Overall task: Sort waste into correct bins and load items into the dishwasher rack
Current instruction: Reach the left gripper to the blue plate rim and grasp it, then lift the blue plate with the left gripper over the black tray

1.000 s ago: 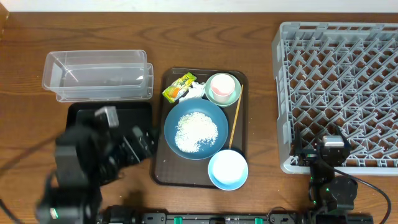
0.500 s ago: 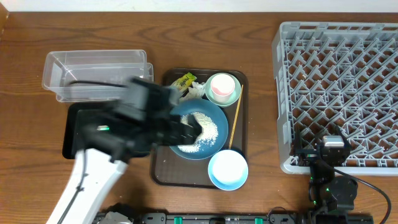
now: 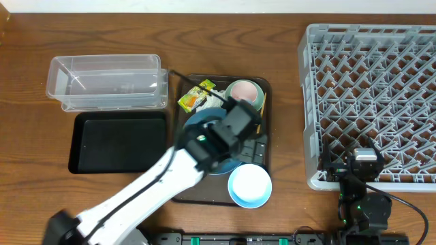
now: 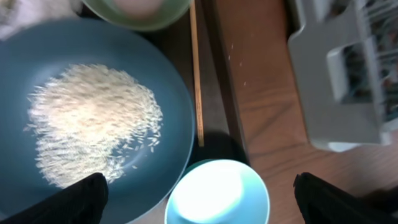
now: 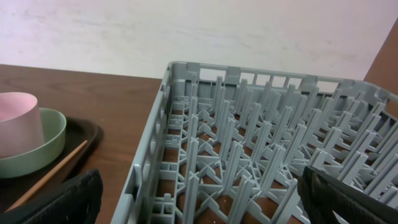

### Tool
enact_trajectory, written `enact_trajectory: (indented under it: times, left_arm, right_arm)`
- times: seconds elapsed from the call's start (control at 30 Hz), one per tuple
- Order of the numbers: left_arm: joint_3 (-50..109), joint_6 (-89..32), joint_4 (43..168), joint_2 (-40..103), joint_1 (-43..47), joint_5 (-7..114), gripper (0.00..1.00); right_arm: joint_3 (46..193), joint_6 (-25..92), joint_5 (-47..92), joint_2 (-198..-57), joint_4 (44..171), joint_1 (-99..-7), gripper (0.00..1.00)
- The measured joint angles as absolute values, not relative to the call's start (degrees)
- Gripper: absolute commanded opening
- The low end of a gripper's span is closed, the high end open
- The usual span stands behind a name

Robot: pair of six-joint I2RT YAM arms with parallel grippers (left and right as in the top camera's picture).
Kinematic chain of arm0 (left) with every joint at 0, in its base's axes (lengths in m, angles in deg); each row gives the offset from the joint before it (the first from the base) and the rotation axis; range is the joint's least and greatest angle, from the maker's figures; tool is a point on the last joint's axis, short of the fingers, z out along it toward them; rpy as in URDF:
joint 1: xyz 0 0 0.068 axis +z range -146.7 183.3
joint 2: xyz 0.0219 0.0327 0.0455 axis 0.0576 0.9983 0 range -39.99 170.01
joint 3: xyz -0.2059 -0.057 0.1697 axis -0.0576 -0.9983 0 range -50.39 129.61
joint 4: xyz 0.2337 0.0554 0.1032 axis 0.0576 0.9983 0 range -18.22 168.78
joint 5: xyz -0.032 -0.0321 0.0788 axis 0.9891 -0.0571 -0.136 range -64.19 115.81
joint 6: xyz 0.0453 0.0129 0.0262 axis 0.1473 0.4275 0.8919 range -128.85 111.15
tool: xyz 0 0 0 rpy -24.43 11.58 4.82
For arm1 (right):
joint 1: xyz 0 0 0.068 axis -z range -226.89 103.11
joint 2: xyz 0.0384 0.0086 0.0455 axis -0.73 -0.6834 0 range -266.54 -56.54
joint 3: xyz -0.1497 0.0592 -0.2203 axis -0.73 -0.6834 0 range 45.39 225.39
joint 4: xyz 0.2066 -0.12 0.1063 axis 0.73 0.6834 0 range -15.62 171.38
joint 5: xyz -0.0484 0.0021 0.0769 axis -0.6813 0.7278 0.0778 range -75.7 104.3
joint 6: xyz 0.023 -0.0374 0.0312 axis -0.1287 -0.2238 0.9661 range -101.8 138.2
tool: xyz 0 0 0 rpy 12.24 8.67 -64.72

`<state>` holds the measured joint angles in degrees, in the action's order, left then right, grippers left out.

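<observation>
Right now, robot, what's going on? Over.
Both grippers open, empty: left gripper over brown tray, right gripper by dishwasher rack. Rice sits in dark-blue bowl. Wooden stick alongside bowl.

Your left arm (image 3: 153,178) slants across the brown serving tray (image 3: 204,198) and roofs most of the dark-blue bowl (image 4: 93,112), so a reach from above meets it first. The left claw (image 4: 202,202) hangs spread wide above the dark-blue bowl's right rim. Between the tray and the dishwasher rack (image 3: 371,30), a bare strip of bench (image 3: 286,136) runs near to far, walled on the right by the rack's side. The right claw (image 5: 202,202), also wide, sits at the rack's near edge with pegs directly ahead.
</observation>
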<state>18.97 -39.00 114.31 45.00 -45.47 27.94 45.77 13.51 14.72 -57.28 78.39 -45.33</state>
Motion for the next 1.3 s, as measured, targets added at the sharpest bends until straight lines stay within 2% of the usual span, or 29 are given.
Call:
enact_trajectory:
  times: [0.5,0.6,0.77,0.9,0.93,1.07,1.2,1.3]
  left_arm:
    - [18.97,-39.06,108.99,62.55,-45.93,26.32,0.98]
    - [18.97,-39.44,107.16,65.02,-45.93,24.90,0.82]
    - [18.97,-39.31,105.28,67.62,-45.93,23.35,0.68]
    - [18.97,-39.35,104.93,67.66,-45.93,22.41,0.48]
    - [18.97,-39.52,104.95,67.66,-45.93,22.30,0.40]
    - [18.97,-39.28,104.95,67.66,-45.93,21.95,0.31]
    - [18.97,-39.63,104.99,67.66,-45.97,21.90,0.14]
    - [18.97,-39.55,105.23,67.66,-46.00,21.88,0.09]
  right_arm:
    - [45.77,13.51,14.72,-57.28,78.41,-45.33,0.99]
    - [45.77,13.51,14.72,-57.28,78.41,-45.33,0.99]
    - [45.77,13.51,14.72,-57.28,78.41,-45.33,0.99]
    - [45.77,13.51,14.72,-57.28,78.41,-45.33,0.99]
    - [45.77,13.51,14.72,-57.28,78.41,-45.33,0.99]
    - [45.77,13.51,14.72,-57.28,78.41,-45.33,0.99]
    - [45.77,13.51,14.72,-57.28,78.41,-45.33,0.99]
    - [45.77,13.51,14.72,-57.28,78.41,-45.33,0.99]
